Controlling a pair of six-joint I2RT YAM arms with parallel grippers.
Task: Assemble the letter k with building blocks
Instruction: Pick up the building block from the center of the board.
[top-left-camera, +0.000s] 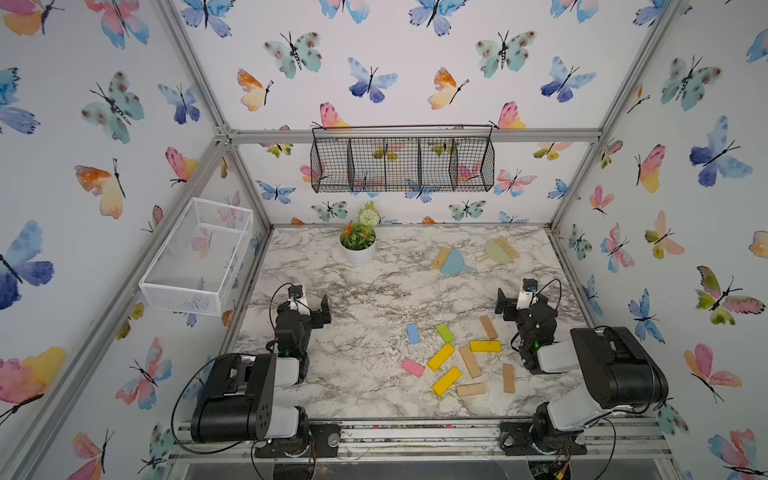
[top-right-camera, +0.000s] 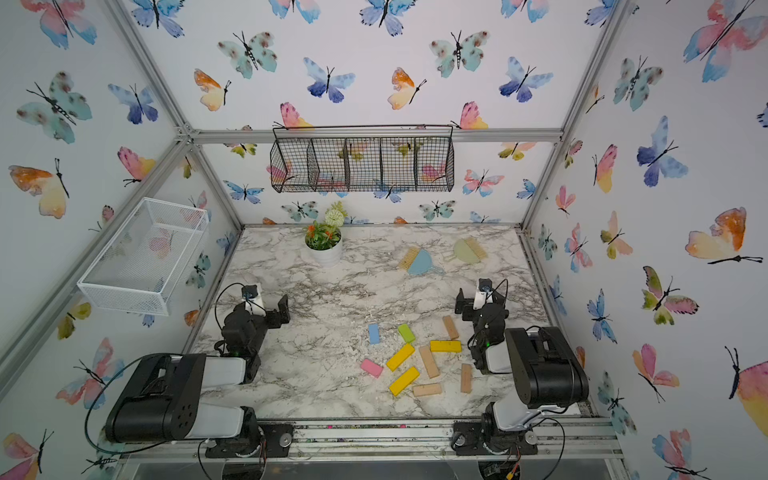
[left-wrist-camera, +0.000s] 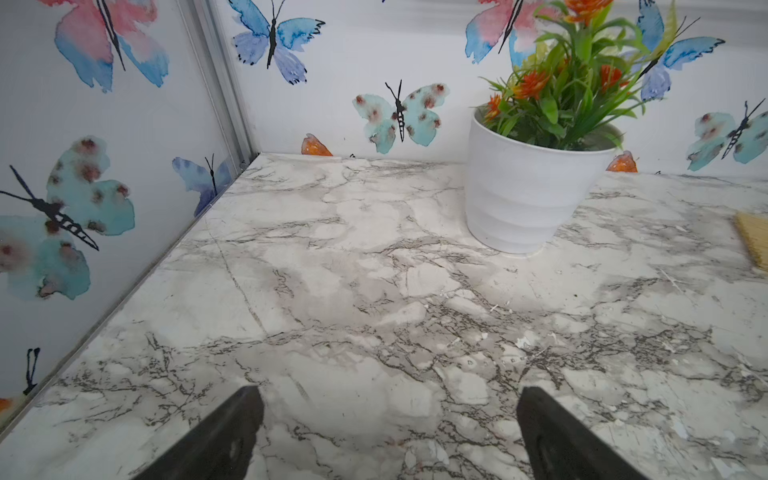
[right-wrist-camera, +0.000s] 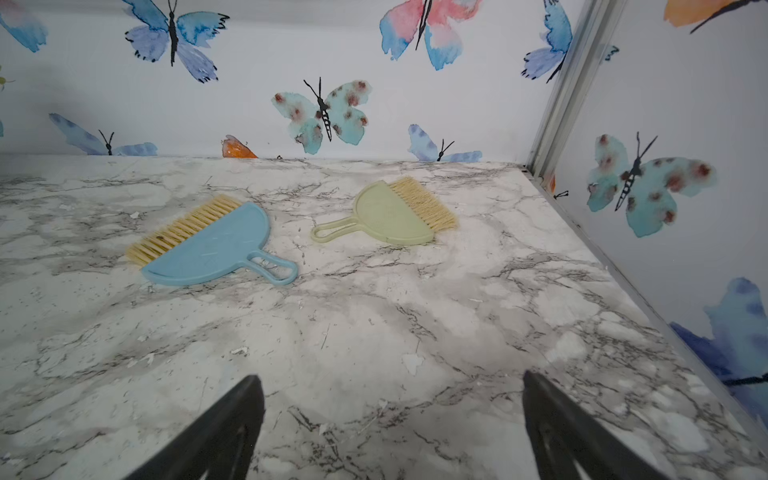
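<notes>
Item: building blocks (top-left-camera: 470, 361), ten flat bars. We count them lying loose on the marble-patterned tabletop (top-left-camera: 374, 291), in its near right part, closer to the right arm than to the left, in both top views.

- Three yellow bars (top-left-camera: 441, 357), two slanted and parallel, one lying crosswise.
- Four tan wood bars (top-left-camera: 488, 327), spread along the right side and near edge of the cluster.
- One light blue block (top-left-camera: 412, 333) and one green block (top-left-camera: 445, 333), side by side at the far edge of the cluster.
- One pink block (top-left-camera: 413, 368), at the cluster's left edge, apart from the rest.
- Several bars lie very close together; we cannot tell whether they touch. We see no letter shape formed.

Left gripper (left-wrist-camera: 388, 392): fingers spread wide, nothing between them, over bare tabletop, well apart from the blocks.

Right gripper (right-wrist-camera: 390, 378): fingers likewise spread wide and empty, beyond the blocks toward the back.

Surroundings: a potted plant (top-left-camera: 358, 245) in a white pot at the back; a blue dustpan (top-left-camera: 455, 262) and a green dustpan (top-left-camera: 498, 250), each with a brush, at the back right; a black wire basket (top-left-camera: 402, 164) on the rear wall; a white mesh basket (top-left-camera: 195, 257) on the left wall.
</notes>
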